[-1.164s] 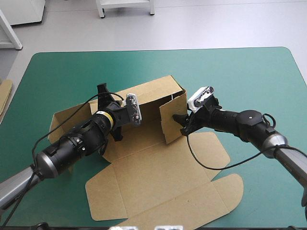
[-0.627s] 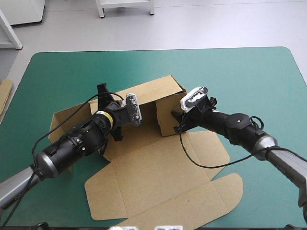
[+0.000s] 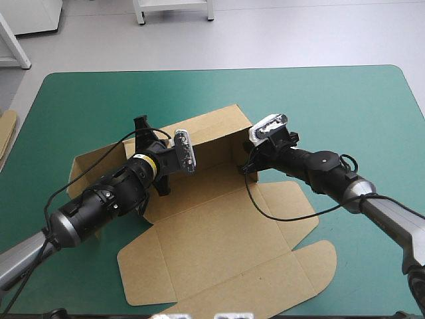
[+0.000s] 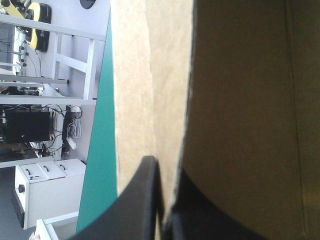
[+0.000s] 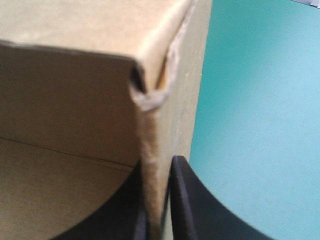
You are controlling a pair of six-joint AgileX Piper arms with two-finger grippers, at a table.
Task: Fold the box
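The brown box (image 3: pixel 219 232) lies open on the teal-green cover, its back wall (image 3: pixel 212 129) raised and its lid panels flat toward the near edge. My left gripper (image 3: pixel 171 156) is at the left part of the back wall, its tips hidden under the wrist. In the left wrist view it (image 4: pixel 165 210) is shut on the wall's edge (image 4: pixel 170 100). My right gripper (image 3: pixel 247 166) is at the wall's right end. Its black fingers (image 5: pixel 190 200) straddle the upright right side wall (image 5: pixel 150 150) at the corner, and this gripper (image 5: pixel 156 210) is closing on the board.
A sliver of more brown board (image 3: pixel 6 129) shows at the table's left edge. A side flap (image 3: pixel 83 169) lies flat left of my left arm. Bare teal-green cover (image 3: pixel 358 113) stretches to the right and behind the box.
My right gripper has moved slightly back, bringing the right side flap upright at the wall's end, and its fingers are closing on it. The left arm has stayed put.
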